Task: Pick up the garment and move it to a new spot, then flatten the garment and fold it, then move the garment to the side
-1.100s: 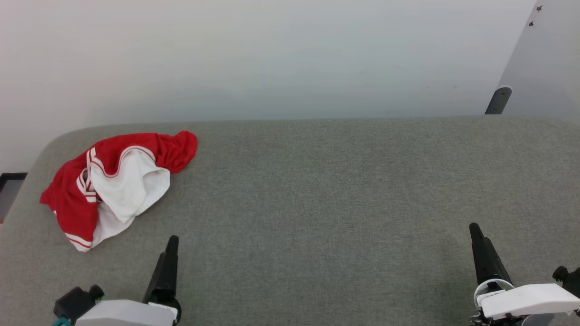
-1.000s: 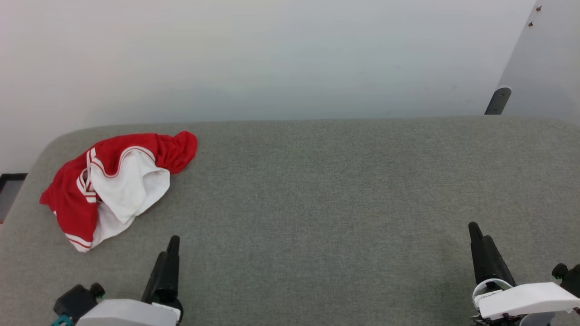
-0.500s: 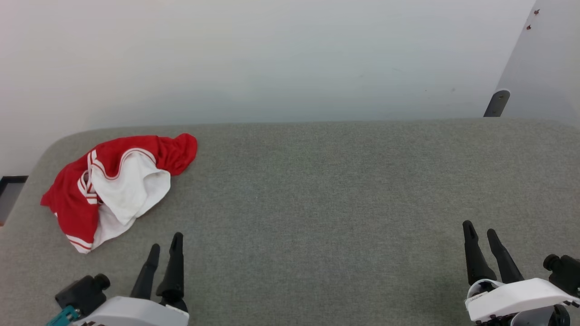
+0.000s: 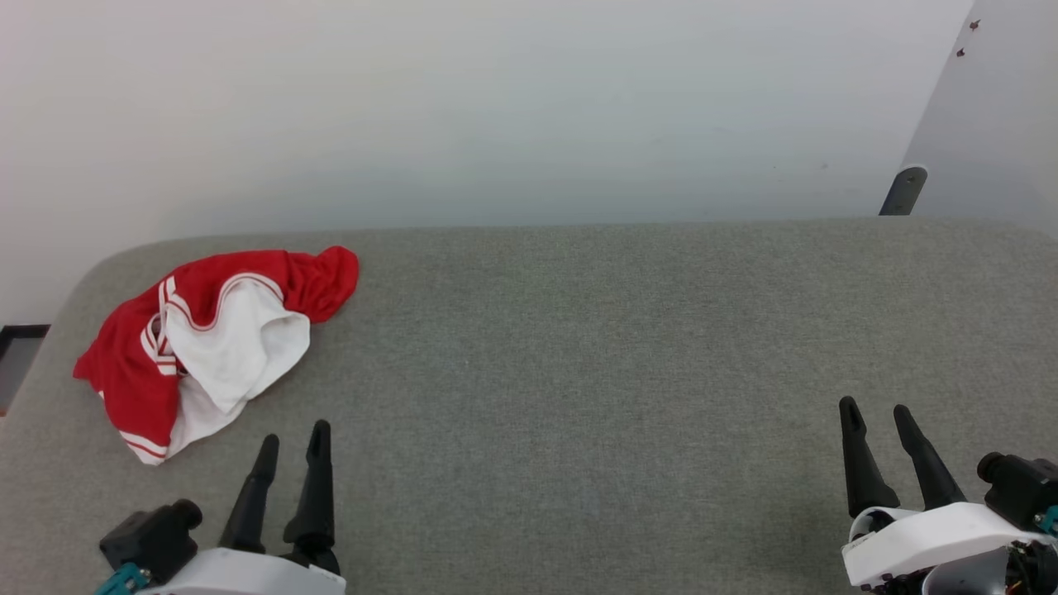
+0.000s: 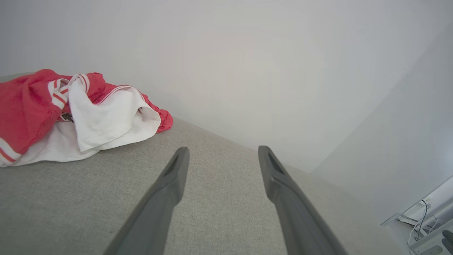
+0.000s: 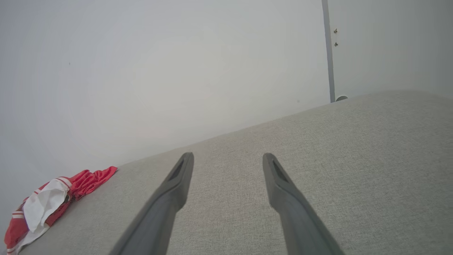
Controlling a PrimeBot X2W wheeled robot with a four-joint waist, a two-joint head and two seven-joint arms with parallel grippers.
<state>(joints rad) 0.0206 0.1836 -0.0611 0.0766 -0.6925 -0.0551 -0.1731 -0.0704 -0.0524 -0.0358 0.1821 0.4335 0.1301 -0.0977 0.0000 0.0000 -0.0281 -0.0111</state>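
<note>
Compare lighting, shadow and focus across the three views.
Head view: soft, even light, no glare; the garment casts a faint shadow on the table. Left wrist view: the left hand looks soft near the bottom edge, the garment crisp. Right wrist view: the table's far edge looks tilted and bowed; the right hand equally soft.

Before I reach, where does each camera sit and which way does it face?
Head view: on the head, looking forward and down at the table, garment at left; left gripper and right gripper below, open.
Left wrist view: low over the table, along its fingers toward the wall.
Right wrist view: likewise, its fingers showing.
Shared: every view has the garment.
</note>
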